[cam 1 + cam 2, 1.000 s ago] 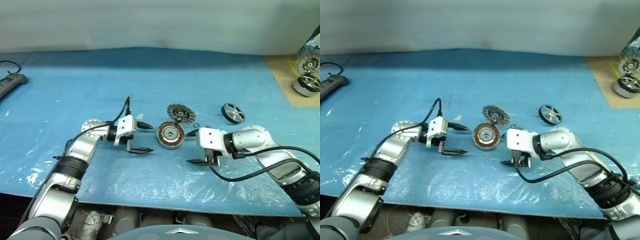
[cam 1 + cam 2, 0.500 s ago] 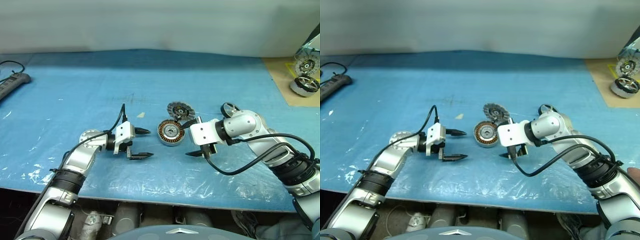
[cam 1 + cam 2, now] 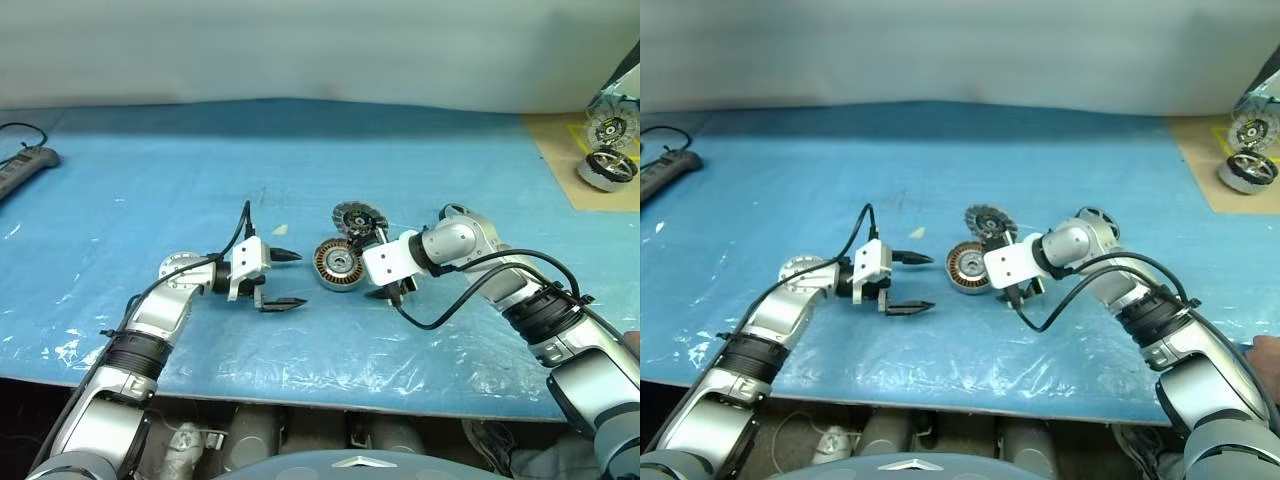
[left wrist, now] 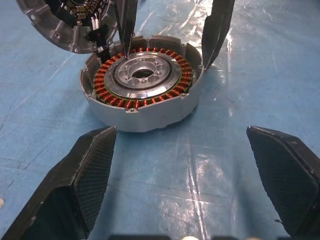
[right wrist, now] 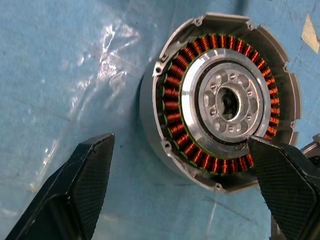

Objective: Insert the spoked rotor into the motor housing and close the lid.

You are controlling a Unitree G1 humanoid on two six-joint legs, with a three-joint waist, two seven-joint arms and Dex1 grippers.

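Left wrist view: my left gripper (image 4: pixel 192 165) stands wide open and empty, just short of the motor housing (image 4: pixel 145 87), which lies flat on the blue sheet (image 4: pixel 210 150) with its copper windings facing up.
Right gripper: also spread wide and holding nothing; my right gripper (image 5: pixel 185 190) hangs over the housing, one finger (image 5: pixel 287 185) above its rim, the other out over bare sheet.
Lid: I take the round finned part (image 3: pixel 360 216) just behind the housing, tilted up and seemingly wired to it, to be the lid; it is off the housing.
Rotor: the spoked rotor (image 3: pixel 1097 219) lies beyond my right arm, partly hidden by the elbow, well apart from the housing.
Step in hand: I judge I am squaring up on the housing, either to steady it or shift it.
Doing it well: I would keep the fingers off the windings and grip only the grey outer wall.
Risk: the lid's wires sit close to my right fingers; I would avoid snagging them.
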